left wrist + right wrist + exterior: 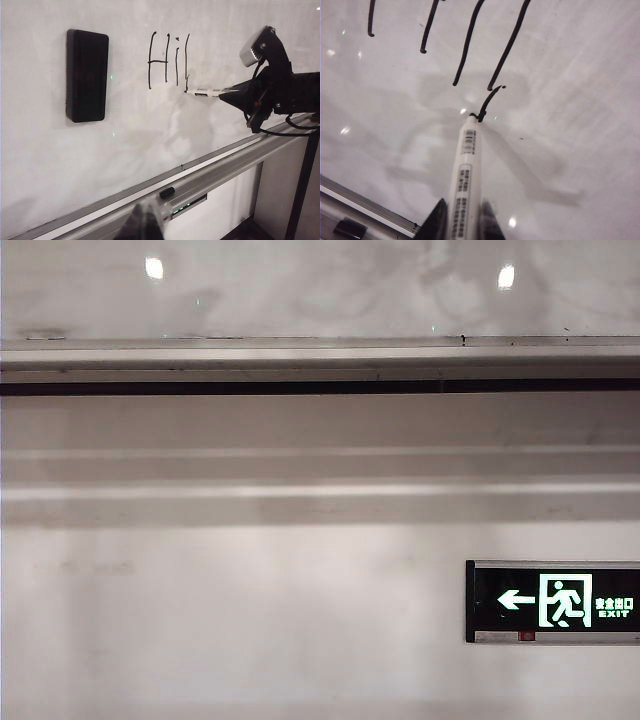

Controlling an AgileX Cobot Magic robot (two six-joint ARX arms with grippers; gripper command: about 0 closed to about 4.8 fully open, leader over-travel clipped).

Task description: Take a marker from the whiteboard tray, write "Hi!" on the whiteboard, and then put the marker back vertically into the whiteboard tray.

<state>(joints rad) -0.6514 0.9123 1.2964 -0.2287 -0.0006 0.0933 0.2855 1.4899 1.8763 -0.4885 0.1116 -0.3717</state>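
The white marker point(466, 165) is clamped between the fingers of my right gripper point(462, 220). Its black tip rests on the glossy whiteboard point(570, 100), at the short lower stroke of the exclamation mark. In the left wrist view the right gripper point(227, 94) holds the marker point(205, 92) level against the whiteboard point(50, 150), just right of the black "Hi!". The silver whiteboard tray point(225, 167) runs below the board. My left gripper point(145, 225) hangs blurred near the tray, fingers together and holding nothing. The exterior view shows only the whiteboard point(320, 290), tray and the wall below with its exit sign, no gripper.
A black eraser point(87, 75) sticks to the board left of the writing. A small black cap point(166, 191) lies on the tray, also seen as a cap point(349, 228) in the right wrist view. A green exit sign point(553, 602) hangs on the wall below.
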